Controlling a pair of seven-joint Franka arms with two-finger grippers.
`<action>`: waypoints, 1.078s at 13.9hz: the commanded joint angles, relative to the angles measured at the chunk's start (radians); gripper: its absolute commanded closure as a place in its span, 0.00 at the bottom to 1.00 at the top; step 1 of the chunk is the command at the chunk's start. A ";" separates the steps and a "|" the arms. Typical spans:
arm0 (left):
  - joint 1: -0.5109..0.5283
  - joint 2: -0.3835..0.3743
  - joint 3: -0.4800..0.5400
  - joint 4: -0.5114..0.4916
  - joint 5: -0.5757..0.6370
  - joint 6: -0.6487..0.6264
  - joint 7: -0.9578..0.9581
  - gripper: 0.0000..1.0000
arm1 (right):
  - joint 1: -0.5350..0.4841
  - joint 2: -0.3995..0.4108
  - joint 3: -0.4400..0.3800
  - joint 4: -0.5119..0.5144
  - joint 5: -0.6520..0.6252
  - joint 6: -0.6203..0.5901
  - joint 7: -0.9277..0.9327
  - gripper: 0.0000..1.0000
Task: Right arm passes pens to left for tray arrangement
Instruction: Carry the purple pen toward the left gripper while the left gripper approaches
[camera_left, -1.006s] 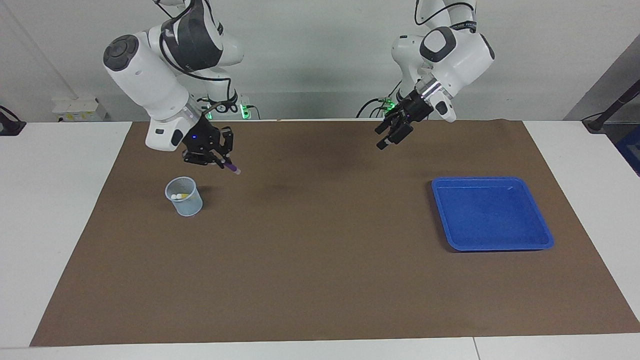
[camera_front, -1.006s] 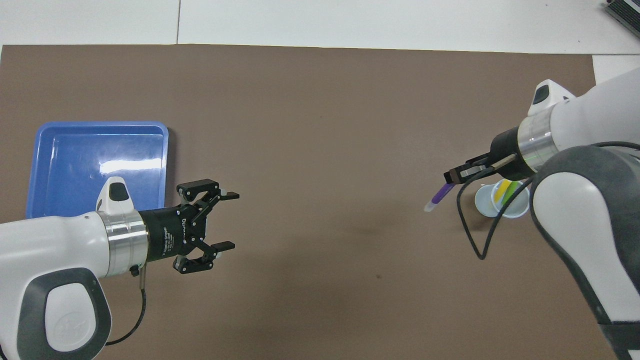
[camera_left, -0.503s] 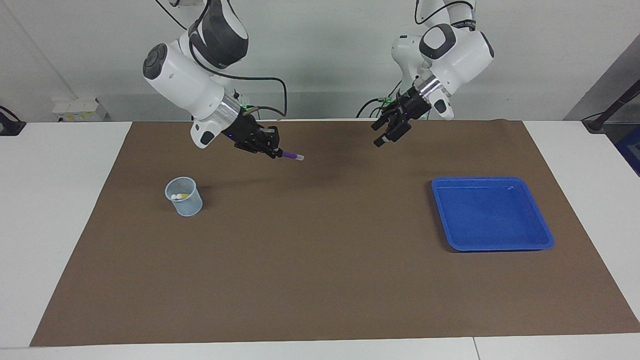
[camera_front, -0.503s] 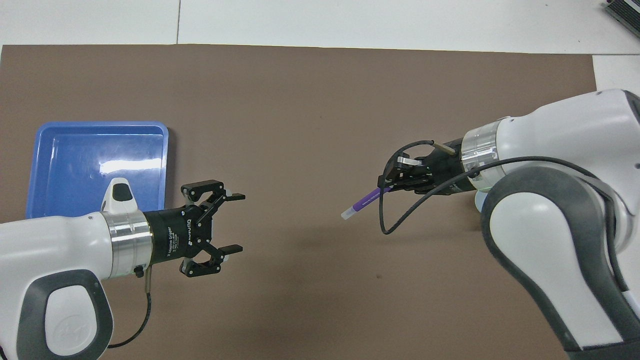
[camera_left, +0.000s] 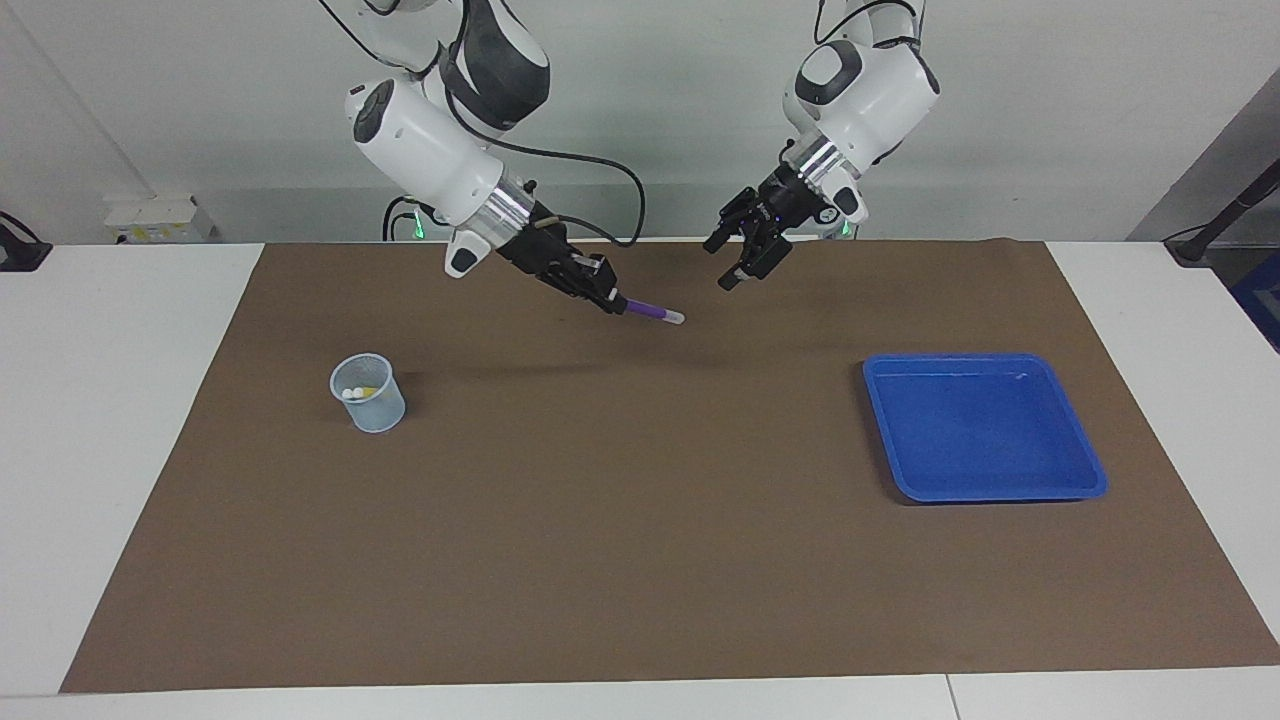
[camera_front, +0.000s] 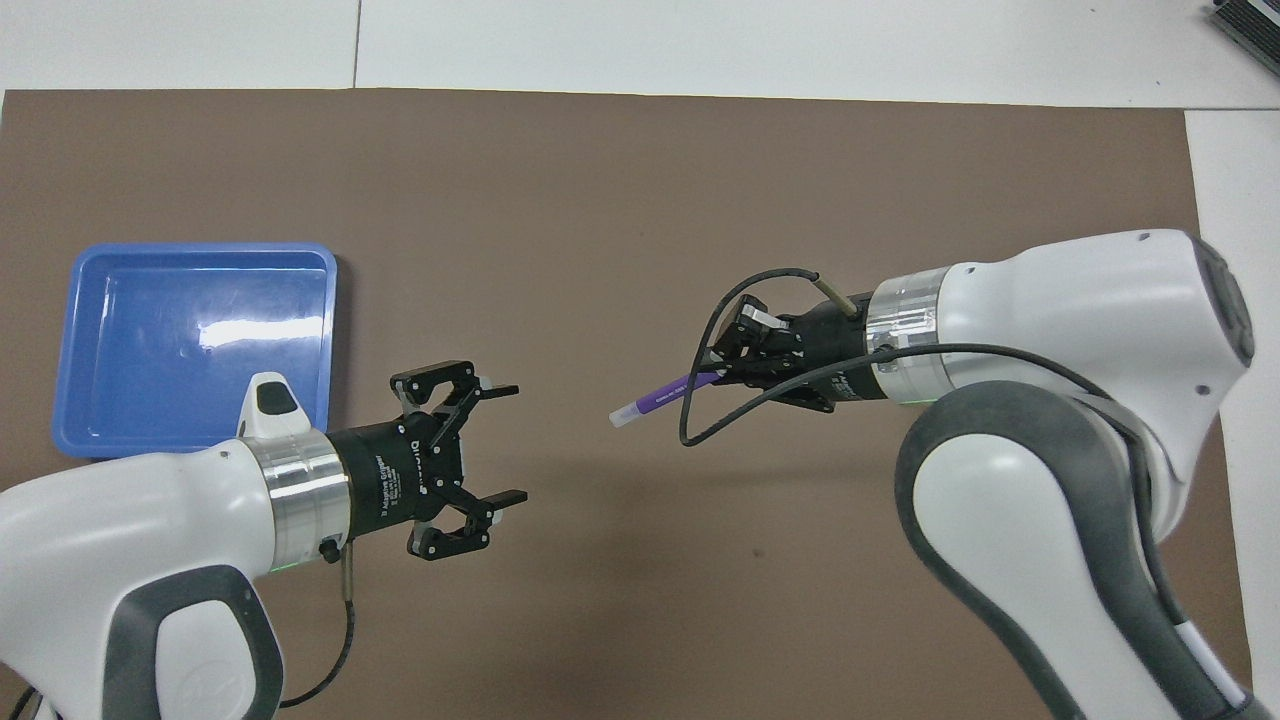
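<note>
A slim purple pen (camera_left: 652, 311) with a pale tip juts from the right gripper (camera_left: 604, 297), clamped, over the mat's middle. The left gripper (camera_left: 737, 268) gapes nearby; blue tray (camera_left: 1090, 470) bare.

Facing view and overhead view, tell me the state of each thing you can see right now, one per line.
Purple pen: held in the air, tilted, pale end forward.
Right gripper: shut on the pen.
Left gripper: open, empty, over the mat.
Blue tray: empty.
Plastic cup: upright, pens inside.
</note>
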 joint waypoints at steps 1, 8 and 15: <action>-0.018 0.016 -0.025 -0.001 -0.018 0.113 -0.079 0.00 | 0.022 -0.035 -0.003 -0.054 0.069 0.105 0.082 1.00; -0.029 0.073 -0.051 0.042 -0.018 0.191 -0.116 0.00 | 0.103 -0.049 0.005 -0.109 0.207 0.269 0.119 1.00; -0.073 0.119 -0.055 0.053 -0.018 0.255 -0.113 0.00 | 0.146 -0.051 0.005 -0.125 0.215 0.314 0.142 1.00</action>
